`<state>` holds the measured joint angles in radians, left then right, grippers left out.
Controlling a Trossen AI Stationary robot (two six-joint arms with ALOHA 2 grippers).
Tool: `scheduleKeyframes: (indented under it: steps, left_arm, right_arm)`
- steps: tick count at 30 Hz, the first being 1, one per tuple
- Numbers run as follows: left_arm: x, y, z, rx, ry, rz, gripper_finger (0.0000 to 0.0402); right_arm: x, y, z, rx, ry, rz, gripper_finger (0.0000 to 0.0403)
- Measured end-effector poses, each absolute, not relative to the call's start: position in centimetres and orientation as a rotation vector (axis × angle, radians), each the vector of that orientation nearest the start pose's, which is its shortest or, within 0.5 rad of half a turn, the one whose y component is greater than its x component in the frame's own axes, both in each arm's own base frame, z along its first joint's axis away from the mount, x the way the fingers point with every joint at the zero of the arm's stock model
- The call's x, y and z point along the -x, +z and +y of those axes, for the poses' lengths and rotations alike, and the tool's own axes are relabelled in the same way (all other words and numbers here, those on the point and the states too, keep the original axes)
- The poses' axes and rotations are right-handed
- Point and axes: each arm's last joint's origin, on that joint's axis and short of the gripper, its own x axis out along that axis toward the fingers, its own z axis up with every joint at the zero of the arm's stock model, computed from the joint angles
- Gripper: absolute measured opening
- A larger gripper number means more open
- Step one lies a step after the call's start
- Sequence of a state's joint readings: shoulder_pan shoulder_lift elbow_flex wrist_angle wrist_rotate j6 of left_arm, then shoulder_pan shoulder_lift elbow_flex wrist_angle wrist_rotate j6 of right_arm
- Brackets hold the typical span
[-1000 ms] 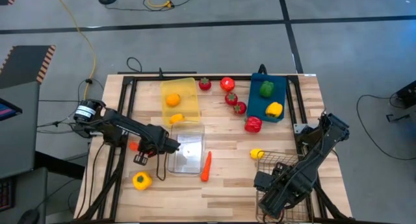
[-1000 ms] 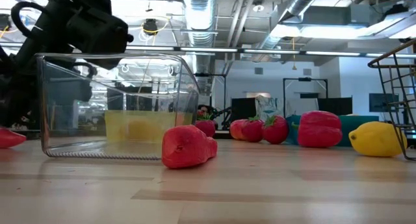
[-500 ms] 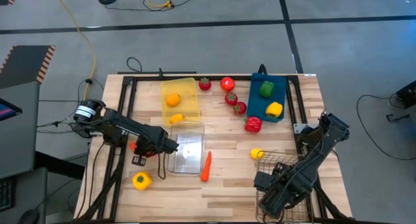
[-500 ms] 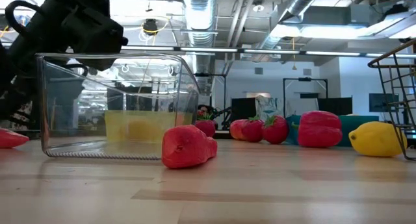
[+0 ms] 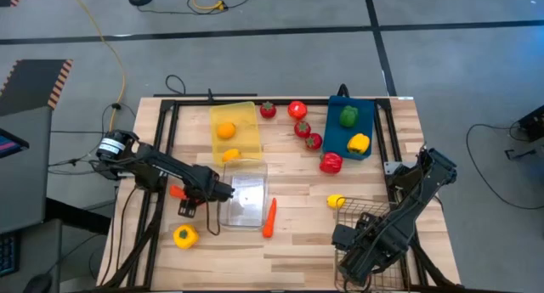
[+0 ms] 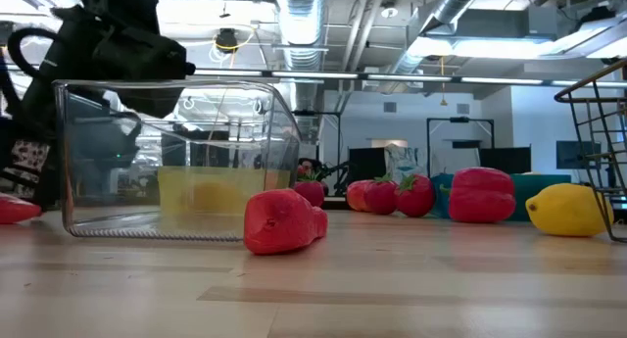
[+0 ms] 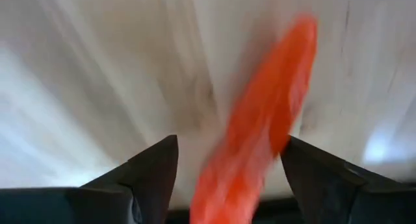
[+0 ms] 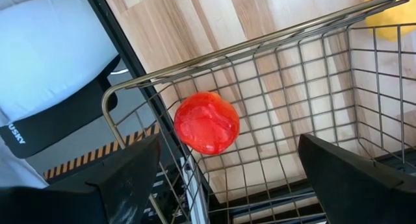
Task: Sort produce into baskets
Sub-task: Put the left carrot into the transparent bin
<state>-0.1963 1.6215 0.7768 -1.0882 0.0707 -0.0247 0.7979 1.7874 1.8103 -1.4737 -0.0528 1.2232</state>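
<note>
An orange carrot (image 7: 273, 100) lies on the table just left of the clear bin (image 5: 245, 200). My left gripper (image 7: 231, 143) points steeply down over it, open, one finger on each side. In the high view the carrot (image 5: 175, 191) peeks out beside that gripper (image 5: 189, 201). My right gripper (image 8: 227, 165) hangs open above the wire basket (image 5: 367, 225), where a red tomato (image 8: 207, 122) lies on the mesh floor. A second carrot (image 5: 269, 216) and a yellow pepper (image 5: 185, 235) lie on the table near the clear bin. My left gripper has a finger on each side of the carrot's near half (image 7: 227, 178) and comes at it from above. The carrot lies on the table. Blur hides whether either finger touches it, so I cannot tell.
The yellow bin (image 5: 235, 127) holds an orange and a yellow piece. The blue bin (image 5: 338, 140) holds a green and a yellow pepper. A red pepper (image 5: 331, 162), a lemon (image 5: 337, 201), and several strawberries and tomatoes (image 5: 299, 123) lie on the table between the bins.
My left gripper has sunk a little toward the table beside the clear bin's left wall and tipped slightly. The produce and bins have kept their places.
</note>
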Motion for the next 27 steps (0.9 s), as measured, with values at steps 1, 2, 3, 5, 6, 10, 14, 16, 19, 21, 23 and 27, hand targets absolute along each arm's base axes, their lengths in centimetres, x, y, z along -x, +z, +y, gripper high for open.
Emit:
scheduleKeyframes:
  steps: [1, 2, 3, 5, 6, 10, 14, 16, 19, 21, 23, 27]
  left_arm:
    - [-20.2, 13.1, -4.2, -0.100, -0.158, 1.920, 0.0256]
    - [-20.1, 12.9, -4.2, -0.105, -0.161, 1.914, 0.0253]
    - [-20.1, 12.9, -4.2, -0.113, -0.164, 1.912, 0.0249]
    - [-20.1, 12.9, -4.2, -0.123, -0.148, 1.910, 0.0234]
    - [-20.1, 12.9, -4.2, -0.126, -0.140, 1.912, 0.0223]
    - [-20.3, 13.6, -4.2, -0.123, -0.123, 1.941, 0.0165]
    - [-20.7, 14.3, -4.2, -0.132, -0.116, 1.952, 0.0100]
    - [-20.9, 14.7, -4.2, -0.151, -0.103, 1.950, 0.0072]
    - [-21.3, 15.5, -4.2, -0.179, -0.084, 1.957, 0.0041]
    - [-21.5, 16.1, -4.2, -0.187, -0.078, 1.969, 0.0035]
    - [-21.7, 16.8, -4.2, -0.202, -0.069, 1.977, 0.0037]
    - [-21.9, 18.2, -4.2, -0.237, -0.064, 2.012, 0.0056]
  right_arm:
    - [-23.1, 33.1, 23.9, -0.433, -0.227, 1.523, 0.0393]
    - [-23.1, 33.1, 23.9, -0.433, -0.226, 1.523, 0.0393]
    - [-23.1, 33.1, 23.9, -0.433, -0.227, 1.523, 0.0393]
    - [-23.1, 33.1, 23.9, -0.433, -0.226, 1.524, 0.0393]
    - [-23.1, 33.1, 23.9, -0.433, -0.226, 1.525, 0.0393]
    - [-23.2, 33.1, 23.8, -0.431, -0.224, 1.524, 0.0393]
    - [-23.5, 33.1, 23.5, -0.384, -0.175, 1.522, 0.0393]
    - [-23.7, 33.1, 23.3, -0.360, -0.155, 1.521, 0.0393]
    - [-24.2, 33.1, 22.8, -0.319, -0.130, 1.509, 0.0393]
    - [-24.5, 33.1, 22.4, -0.274, -0.109, 1.493, 0.0393]
    - [-24.8, 33.1, 22.1, -0.221, -0.084, 1.476, 0.0393]
    - [-25.5, 33.1, 21.2, -0.097, -0.049, 1.432, 0.0393]
